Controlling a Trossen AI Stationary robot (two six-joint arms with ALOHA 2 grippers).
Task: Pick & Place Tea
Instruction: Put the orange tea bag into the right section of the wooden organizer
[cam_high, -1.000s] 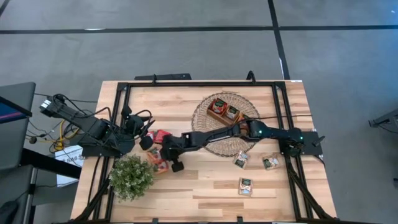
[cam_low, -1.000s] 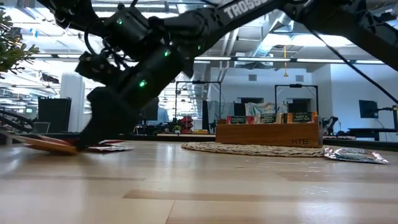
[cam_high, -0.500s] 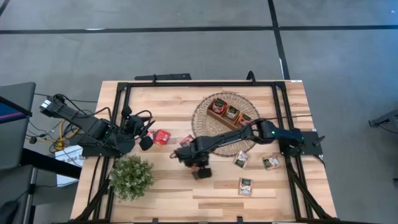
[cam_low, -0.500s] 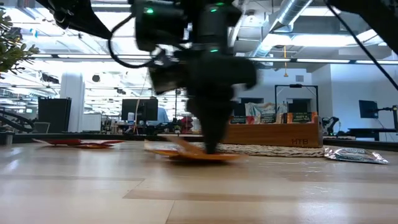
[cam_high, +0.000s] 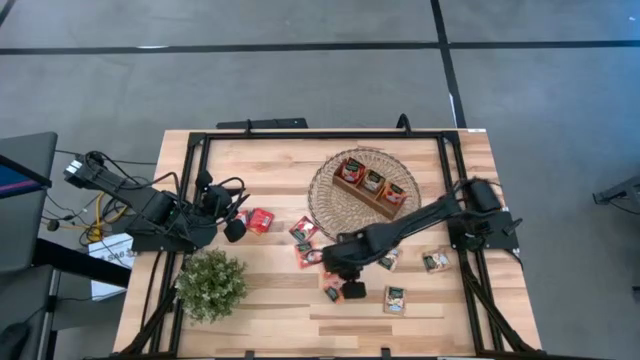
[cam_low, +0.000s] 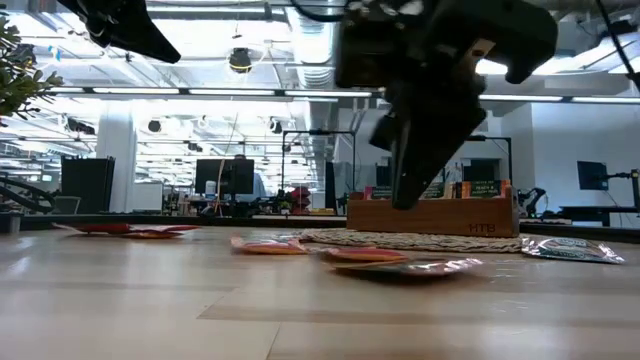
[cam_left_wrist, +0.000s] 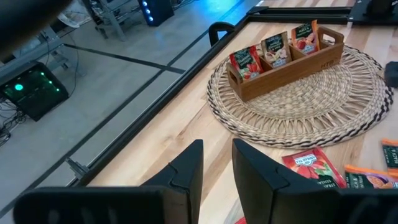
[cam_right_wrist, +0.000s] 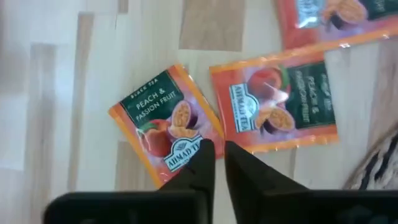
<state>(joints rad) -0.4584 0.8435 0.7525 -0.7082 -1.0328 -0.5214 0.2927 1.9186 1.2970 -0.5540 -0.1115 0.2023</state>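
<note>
We see flat orange square tea sachets (cam_right_wrist: 166, 127) with dark green labels, a pale striped wooden table (cam_high: 260, 310) and a tan woven round mat (cam_high: 335, 200).

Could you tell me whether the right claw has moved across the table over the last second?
Yes. The right claw has travelled away from the potted plant toward the table's right side, now below the woven mat in the high view.

Overhead, table-level, two wrist views.
</note>
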